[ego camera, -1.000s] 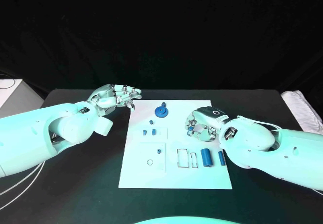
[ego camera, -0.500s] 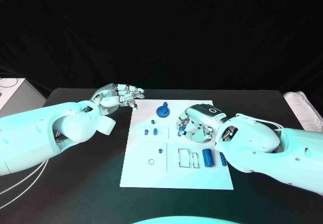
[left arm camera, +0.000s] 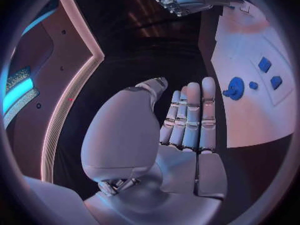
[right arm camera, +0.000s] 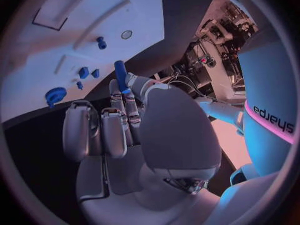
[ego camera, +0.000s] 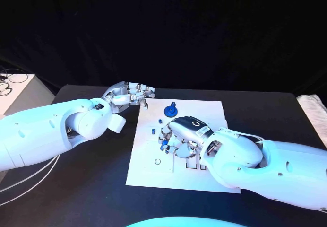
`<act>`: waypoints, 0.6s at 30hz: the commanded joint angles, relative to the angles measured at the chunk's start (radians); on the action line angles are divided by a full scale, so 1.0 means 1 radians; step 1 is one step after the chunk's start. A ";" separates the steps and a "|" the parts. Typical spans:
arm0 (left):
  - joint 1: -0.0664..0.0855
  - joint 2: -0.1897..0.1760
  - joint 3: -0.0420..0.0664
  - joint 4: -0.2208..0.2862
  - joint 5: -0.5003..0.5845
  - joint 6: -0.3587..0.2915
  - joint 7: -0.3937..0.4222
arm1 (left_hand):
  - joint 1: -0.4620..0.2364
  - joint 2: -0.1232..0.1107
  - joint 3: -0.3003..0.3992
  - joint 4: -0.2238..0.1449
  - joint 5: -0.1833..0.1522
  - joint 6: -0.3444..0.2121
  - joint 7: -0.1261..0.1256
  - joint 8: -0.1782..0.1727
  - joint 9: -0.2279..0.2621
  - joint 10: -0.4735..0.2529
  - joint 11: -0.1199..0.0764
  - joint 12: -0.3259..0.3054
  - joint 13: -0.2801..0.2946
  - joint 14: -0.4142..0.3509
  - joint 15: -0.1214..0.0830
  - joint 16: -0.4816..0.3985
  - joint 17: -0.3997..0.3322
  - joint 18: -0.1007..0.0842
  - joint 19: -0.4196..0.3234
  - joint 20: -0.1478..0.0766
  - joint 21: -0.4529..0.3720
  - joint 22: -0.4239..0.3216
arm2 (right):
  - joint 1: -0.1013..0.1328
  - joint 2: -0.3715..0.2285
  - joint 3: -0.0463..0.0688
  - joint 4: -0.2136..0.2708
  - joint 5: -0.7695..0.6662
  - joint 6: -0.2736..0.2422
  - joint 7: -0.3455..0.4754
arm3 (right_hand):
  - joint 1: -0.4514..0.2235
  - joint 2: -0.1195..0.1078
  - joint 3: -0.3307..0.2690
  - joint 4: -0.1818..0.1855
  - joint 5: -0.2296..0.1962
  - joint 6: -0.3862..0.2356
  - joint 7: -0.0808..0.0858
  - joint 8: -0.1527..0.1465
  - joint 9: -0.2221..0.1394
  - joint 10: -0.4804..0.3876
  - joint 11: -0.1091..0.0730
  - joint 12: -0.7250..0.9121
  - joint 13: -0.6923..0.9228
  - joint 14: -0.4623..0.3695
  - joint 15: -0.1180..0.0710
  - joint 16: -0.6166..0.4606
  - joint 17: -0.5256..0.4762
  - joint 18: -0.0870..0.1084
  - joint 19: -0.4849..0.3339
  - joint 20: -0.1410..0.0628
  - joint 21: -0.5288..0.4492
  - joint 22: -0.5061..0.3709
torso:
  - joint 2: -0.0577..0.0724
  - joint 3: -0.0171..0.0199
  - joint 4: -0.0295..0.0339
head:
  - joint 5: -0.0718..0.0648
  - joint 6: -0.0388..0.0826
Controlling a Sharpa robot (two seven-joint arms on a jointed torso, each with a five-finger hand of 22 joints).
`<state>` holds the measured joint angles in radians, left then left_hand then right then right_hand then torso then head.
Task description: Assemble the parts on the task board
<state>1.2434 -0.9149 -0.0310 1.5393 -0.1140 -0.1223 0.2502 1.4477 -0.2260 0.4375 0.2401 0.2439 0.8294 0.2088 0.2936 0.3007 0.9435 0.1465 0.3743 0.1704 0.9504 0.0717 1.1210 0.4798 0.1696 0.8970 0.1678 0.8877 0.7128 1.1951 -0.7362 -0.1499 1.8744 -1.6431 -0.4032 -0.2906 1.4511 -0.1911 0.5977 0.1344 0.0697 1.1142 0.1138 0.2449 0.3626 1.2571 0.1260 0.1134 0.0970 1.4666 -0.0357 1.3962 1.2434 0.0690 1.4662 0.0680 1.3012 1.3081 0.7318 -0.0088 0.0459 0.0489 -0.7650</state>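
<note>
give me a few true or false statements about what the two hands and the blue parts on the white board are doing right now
1. The right hand holds a blue cylinder part. True.
2. The left hand grips the blue gear. False: it holds nothing and sits off the task board's far left corner.
3. The blue gear lies on the board's far end. True.
4. The right hand hovers off the board, over the black table. False: it is above the board's middle.
</note>
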 commanded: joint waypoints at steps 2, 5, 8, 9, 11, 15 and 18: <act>0.000 0.004 0.001 0.001 0.007 0.009 0.008 | 0.001 0.010 0.000 0.007 -0.001 -0.006 0.002 -0.001 -0.001 -0.010 0.000 0.005 0.000 0.002 0.005 -0.006 0.001 0.014 0.003 0.005 0.000 -0.001 | -0.029 0.032 -0.004 -0.029 -0.054 -0.020 0.037 | -0.010 0.004 0.082 -0.088 0.003 0.002 0.003 0.005 0.002 0.093 -0.086 -0.001 0.014 0.038 -0.004 0.003 -0.003 -0.017 0.046 -0.010 -0.008 0.139 | 0.002 0.0006 -0.0005 | 0.015 -0.007; 0.000 0.006 0.001 0.001 0.007 0.009 0.008 | 0.001 0.010 0.000 0.007 -0.001 -0.006 0.002 -0.001 -0.001 -0.010 0.000 0.005 0.000 0.002 0.005 -0.006 0.001 0.014 0.003 0.005 0.000 -0.001 | -0.050 0.053 -0.006 -0.049 -0.064 -0.022 0.042 | -0.010 0.004 0.082 -0.088 0.003 0.002 0.003 0.005 0.002 0.093 -0.086 -0.001 0.014 0.038 -0.004 0.003 -0.003 -0.017 0.046 -0.010 -0.008 0.139 | 0.002 0.0014 -0.0004 | 0.021 -0.011; 0.000 0.008 0.001 0.000 0.007 0.010 0.008 | 0.001 0.010 0.000 0.007 -0.001 -0.006 0.002 -0.001 -0.001 -0.010 0.000 0.005 0.000 0.002 0.005 -0.006 0.001 0.014 0.003 0.005 0.000 -0.001 | -0.064 0.067 -0.008 -0.063 -0.068 -0.021 0.046 | -0.011 0.004 0.083 -0.090 0.003 0.002 0.003 0.005 0.002 0.093 -0.086 -0.002 0.014 0.038 -0.004 0.003 -0.003 -0.017 0.046 -0.010 -0.008 0.139 | 0.002 0.0017 -0.0009 | 0.026 -0.015; 0.000 0.008 0.001 0.000 0.007 0.010 0.008 | 0.001 0.010 0.000 0.007 -0.001 -0.006 0.002 -0.001 -0.001 -0.010 0.000 0.005 0.000 0.002 0.005 -0.006 0.001 0.014 0.003 0.005 0.000 -0.001 | -0.069 0.072 -0.009 -0.068 -0.069 -0.020 0.047 | -0.011 0.004 0.083 -0.090 0.003 0.002 0.003 0.005 0.002 0.093 -0.086 -0.002 0.014 0.038 -0.004 0.003 -0.003 -0.017 0.046 -0.010 -0.008 0.139 | 0.002 0.0018 -0.0009 | 0.027 -0.016; 0.000 0.009 0.001 0.000 0.007 0.010 0.007 | 0.001 0.010 0.000 0.007 -0.001 -0.006 0.002 -0.001 -0.001 -0.010 0.000 0.005 0.000 0.002 0.005 -0.006 0.001 0.014 0.003 0.005 0.000 -0.001 | -0.076 0.078 -0.011 -0.075 -0.071 -0.018 0.049 | -0.011 0.004 0.083 -0.090 0.003 0.002 0.003 0.005 0.002 0.093 -0.086 -0.002 0.014 0.038 -0.004 0.003 -0.003 -0.017 0.046 -0.010 -0.008 0.139 | 0.002 0.0014 -0.0004 | 0.029 -0.020; 0.000 0.010 0.001 -0.001 0.008 0.010 0.007 | 0.003 0.010 0.000 0.007 -0.001 -0.006 0.001 0.000 -0.001 -0.010 0.000 0.006 0.001 0.002 0.005 -0.006 0.001 0.014 0.003 0.005 -0.001 -0.001 | -0.088 0.086 -0.013 -0.088 -0.076 -0.015 0.049 | -0.011 0.004 0.084 -0.091 0.003 0.001 0.003 0.005 0.003 0.093 -0.086 -0.002 0.015 0.038 -0.003 0.003 -0.002 -0.016 0.046 -0.010 -0.009 0.139 | 0.001 0.0011 -0.0012 | 0.034 -0.024; 0.000 0.010 0.001 -0.001 0.008 0.011 0.007 | 0.003 0.010 0.000 0.007 -0.001 -0.006 0.001 0.000 -0.001 -0.010 0.000 0.006 0.001 0.002 0.005 -0.006 0.001 0.014 0.003 0.005 -0.001 -0.001 | -0.095 0.088 -0.014 -0.093 -0.084 -0.015 0.046 | -0.011 0.004 0.084 -0.091 0.003 0.001 0.003 0.005 0.003 0.093 -0.086 -0.002 0.015 0.038 -0.003 0.003 -0.002 -0.016 0.046 -0.010 -0.009 0.139 | 0.001 0.0014 -0.0013 | 0.036 -0.026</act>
<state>1.2433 -0.9072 -0.0311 1.5373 -0.1131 -0.1223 0.2504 1.4478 -0.2261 0.4375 0.2400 0.2439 0.8293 0.2088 0.2936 0.3009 0.9400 0.1429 0.3743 0.1705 0.9504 0.0717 1.1210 0.4796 0.1696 0.8970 0.1678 0.8877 0.7128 1.1024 -0.6499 -0.1639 1.7828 -1.6987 -0.4174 -0.2589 1.4368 -0.1975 0.6140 0.1177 0.0690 1.1112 0.1136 0.2474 0.3642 1.2553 0.1242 0.1043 0.1066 1.4682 -0.0339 1.3962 1.2409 0.0690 1.4662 0.0680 1.2966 1.3079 0.7334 -0.0074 0.0448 0.0828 -0.7886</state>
